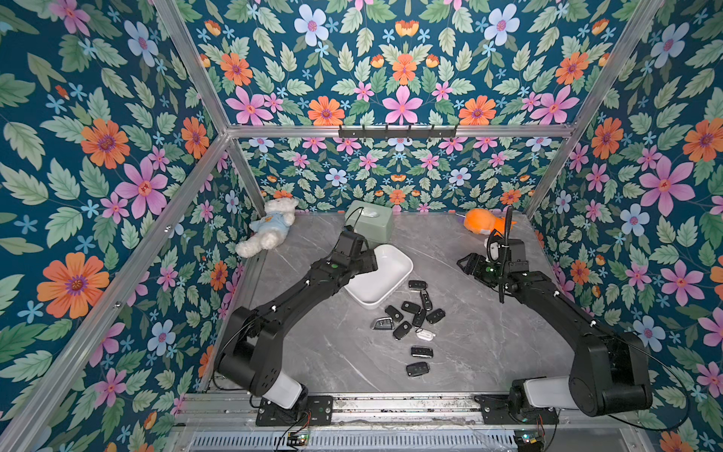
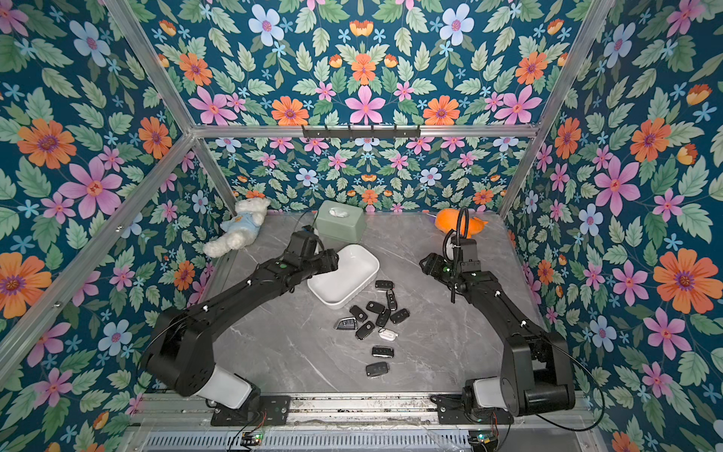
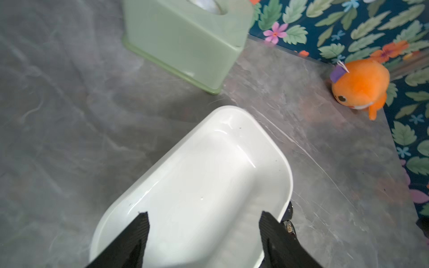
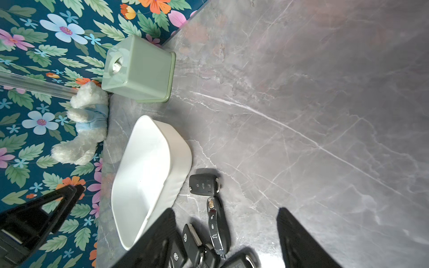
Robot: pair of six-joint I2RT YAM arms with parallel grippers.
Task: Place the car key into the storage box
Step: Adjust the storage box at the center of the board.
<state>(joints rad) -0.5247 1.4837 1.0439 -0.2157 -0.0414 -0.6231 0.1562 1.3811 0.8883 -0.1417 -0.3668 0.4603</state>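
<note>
The white storage box (image 1: 393, 270) (image 2: 350, 274) lies at an angle in mid-table; the part of its inside that I see holds nothing. My left gripper (image 1: 369, 258) (image 3: 204, 213) hangs over the box's left end, open, with only white floor (image 3: 209, 167) between its fingers. Several black car keys (image 1: 410, 311) (image 2: 375, 309) lie clustered on the table just in front of the box, with a white one (image 1: 425, 334) among them and two more (image 1: 421, 352) nearer the front. My right gripper (image 1: 463, 264) (image 4: 226, 208) hovers open to the right, facing the keys (image 4: 216, 222) and box (image 4: 144, 174).
A sage-green tissue box (image 1: 369, 221) stands behind the storage box at the back wall. A white teddy bear (image 1: 270, 229) lies at the back left, an orange plush (image 1: 487, 223) at the back right. Floral walls close three sides of the grey marble table (image 1: 489, 332).
</note>
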